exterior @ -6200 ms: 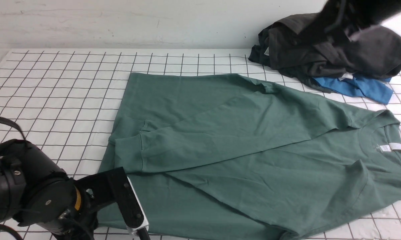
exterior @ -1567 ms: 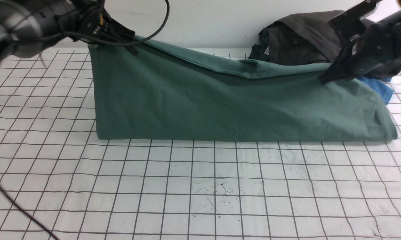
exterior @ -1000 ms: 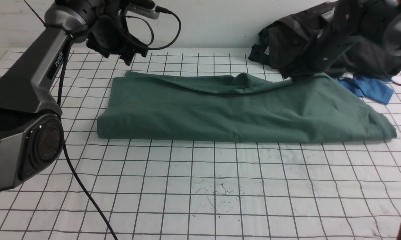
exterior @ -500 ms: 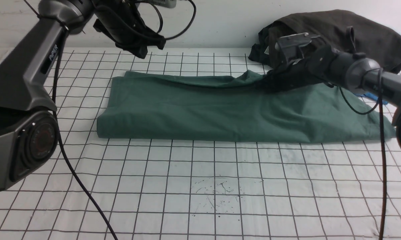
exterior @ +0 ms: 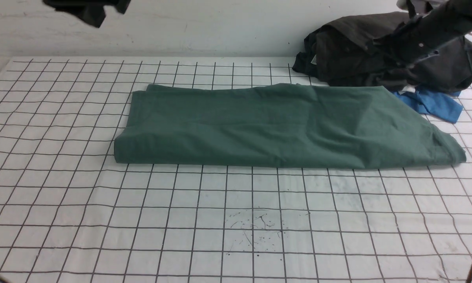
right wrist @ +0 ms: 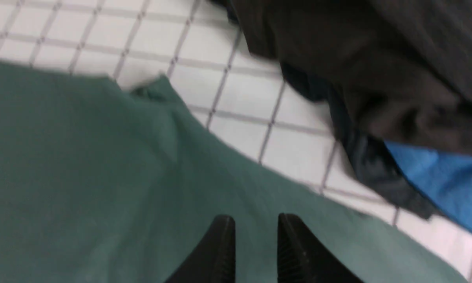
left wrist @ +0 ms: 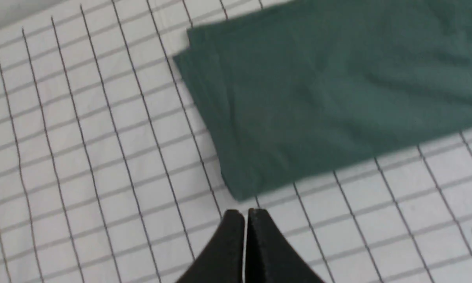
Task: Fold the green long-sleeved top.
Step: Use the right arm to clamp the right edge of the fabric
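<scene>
Garment status: the green long-sleeved top (exterior: pixel 283 125) lies flat on the bench (exterior: pixel 236 220) as a long band, mid-bench to the right, its far right end just beside the dark grey garment (exterior: pixel 354 55) and the blue garment (exterior: pixel 432 104). The ridge along its far edge half a second earlier is gone. Both arms are now lifted clear, the left claw (left wrist: pixel 246 214) pressed together and empty, the right claw (right wrist: pixel 255 220) slightly spread and pinching nothing. The lengthwise fold is judged complete, with crosswise folds outstanding. No container is in view.
</scene>
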You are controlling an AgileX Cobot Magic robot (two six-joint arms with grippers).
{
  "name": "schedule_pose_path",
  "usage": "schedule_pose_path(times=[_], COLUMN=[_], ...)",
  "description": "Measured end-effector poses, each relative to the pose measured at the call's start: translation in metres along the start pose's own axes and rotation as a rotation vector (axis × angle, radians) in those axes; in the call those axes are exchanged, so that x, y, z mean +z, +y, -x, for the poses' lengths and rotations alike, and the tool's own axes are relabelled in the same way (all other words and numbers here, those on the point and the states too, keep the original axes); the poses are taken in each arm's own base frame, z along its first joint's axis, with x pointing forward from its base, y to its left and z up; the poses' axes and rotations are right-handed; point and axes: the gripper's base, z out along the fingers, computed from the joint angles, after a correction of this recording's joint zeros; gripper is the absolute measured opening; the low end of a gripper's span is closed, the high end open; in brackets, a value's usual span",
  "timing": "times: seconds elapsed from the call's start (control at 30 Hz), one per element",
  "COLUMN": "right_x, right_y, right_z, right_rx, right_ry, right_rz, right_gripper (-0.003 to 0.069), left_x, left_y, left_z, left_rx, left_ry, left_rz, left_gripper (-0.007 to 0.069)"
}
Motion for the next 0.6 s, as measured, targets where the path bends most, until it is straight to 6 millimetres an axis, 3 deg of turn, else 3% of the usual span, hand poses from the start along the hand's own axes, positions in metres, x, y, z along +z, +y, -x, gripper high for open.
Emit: schedule_pose_path(times=[0.03, 0.07, 0.1, 0.17, 0.2, 0.3, 0.33, 0.37, 0.43, 0.6], right_x=[-0.004, -0.004, -0.005, -0.003, -0.002, 0.003, 0.003, 0.002, -0.001, -0.003], right_y=[-0.008, -0.008, -0.015, -0.023, -0.025, -0.043, -0.043, -0.049, -0.054, -0.066], right_z=[-0.008, -0.008, -0.018, -0.035, -0.038, -0.063, -0.064, -0.067, -0.069, -0.077], right_rx=[0.011, 0.010, 0.019, 0.025, 0.028, 0.083, 0.079, 0.108, 0.127, 0.158], right_ry=[0.041, 0.043, 0.090, 0.170, 0.184, 0.308, 0.312, 0.328, 0.336, 0.368], right_rz=[-0.017, -0.019, -0.044, -0.090, -0.095, -0.213, -0.219, -0.263, -0.319, -0.422], right_gripper=[0.0152, 0.0152, 0.0150, 0.0150, 0.0150, 0.0178, 0.0178, 0.0210, 0.0280, 0.0440], left_x=[-0.013, -0.014, -0.027, -0.038, -0.039, -0.042, -0.045, -0.040, -0.033, -0.015], left_y=[-0.004, -0.005, -0.010, -0.017, -0.018, -0.033, -0.033, -0.038, -0.043, -0.048], left_z=[-0.026, -0.030, -0.061, -0.099, -0.103, -0.166, -0.167, -0.190, -0.214, -0.239], left_rx=[-0.004, -0.005, -0.017, -0.039, -0.042, -0.067, -0.067, -0.071, -0.074, -0.075], left_ry=[0.030, 0.033, 0.034, -0.012, -0.017, -0.064, -0.075, -0.055, -0.030, 0.037], left_rz=[0.001, 0.000, 0.001, 0.005, 0.004, -0.021, -0.019, -0.029, -0.038, -0.049], left_gripper=[-0.0008, -0.0008, -0.0008, -0.0008, -0.0008, -0.0008, -0.0008, -0.0008, -0.0008, -0.0008])
